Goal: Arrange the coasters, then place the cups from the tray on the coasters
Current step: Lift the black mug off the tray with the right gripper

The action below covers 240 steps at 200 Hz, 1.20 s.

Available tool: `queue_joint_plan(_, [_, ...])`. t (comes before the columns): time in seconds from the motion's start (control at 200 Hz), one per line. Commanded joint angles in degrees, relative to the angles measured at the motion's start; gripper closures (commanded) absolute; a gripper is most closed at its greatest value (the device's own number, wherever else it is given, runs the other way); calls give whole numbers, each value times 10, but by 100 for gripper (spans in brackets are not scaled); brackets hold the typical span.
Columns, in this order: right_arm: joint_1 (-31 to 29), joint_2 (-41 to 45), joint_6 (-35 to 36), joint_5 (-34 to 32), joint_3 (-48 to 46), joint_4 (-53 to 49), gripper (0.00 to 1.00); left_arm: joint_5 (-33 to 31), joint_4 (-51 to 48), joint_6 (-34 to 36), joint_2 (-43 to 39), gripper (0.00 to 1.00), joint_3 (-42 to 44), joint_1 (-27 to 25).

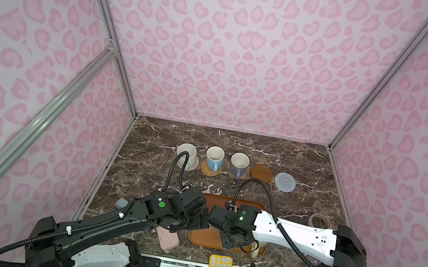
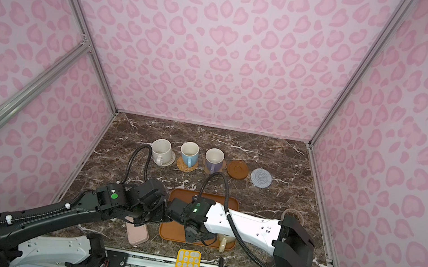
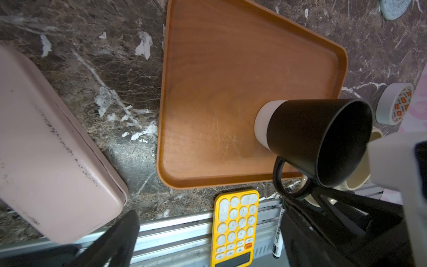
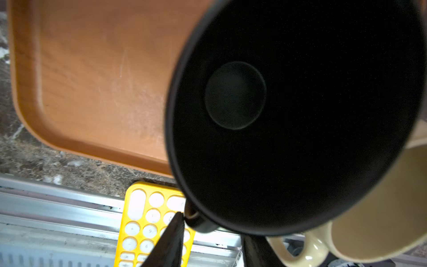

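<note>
On the table (image 1: 304, 168), in both top views, the left hand (image 1: 198, 222) and the right hand (image 1: 234, 239) hang close together over the tray (image 1: 201, 239). Well beyond both hands runs a row of five coasters. The speckled white cup (image 1: 187, 153) stands on the white coaster (image 1: 195, 165). The light blue cup (image 1: 214, 158) stands on the tan coaster (image 1: 207, 171). The lavender cup (image 1: 239, 164) stands on the cork coaster (image 1: 230, 172). The dark brown coaster (image 1: 261, 173) and the grey-blue coaster (image 1: 285, 182) carry nothing.

In the left wrist view, the left hand is spread wide and holds nothing; one finger (image 3: 120, 235) shows near the pink case (image 3: 46, 138). The black cup (image 3: 312, 129) has its base on the tray, apart from this hand, with its handle (image 3: 284, 182) at the right hand.

In the right wrist view, the right hand is partly open, with its fingers on either side of the handle. One finger (image 4: 171, 240) touches the handle; the other stands just clear. The black cup sits directly below this hand. The cream cup (image 4: 381, 208) sits just beside it, on the side away from the left hand.
</note>
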<state>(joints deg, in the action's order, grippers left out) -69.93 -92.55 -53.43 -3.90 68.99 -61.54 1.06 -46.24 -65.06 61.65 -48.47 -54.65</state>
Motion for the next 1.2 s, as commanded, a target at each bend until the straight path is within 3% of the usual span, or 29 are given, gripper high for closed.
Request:
queue_joint_plan(0.0, [6,7,-13,-18,-8,-5,63,-9,5,-7,0,3,3,0])
queue_joint_plan(0.16, [5,18,-2,-3,-18,26,67,-11,5,-6,0,3,3,0])
queue_joint_plan(0.35, [23,24,10,28,-46,63,62,-11,7,-6,-1,3,5,0])
queue_joint_plan(0.6, [34,15,16,7,-42,74,63,4,56,-13,-17,3,23,0])
queue_joint_plan(0.745, [37,10,20,4,-43,87,72,19,119,-34,-51,3,58,0])
queue_joint_plan(1.195, [48,3,26,0,-51,109,74,15,133,-27,-72,3,65,0])
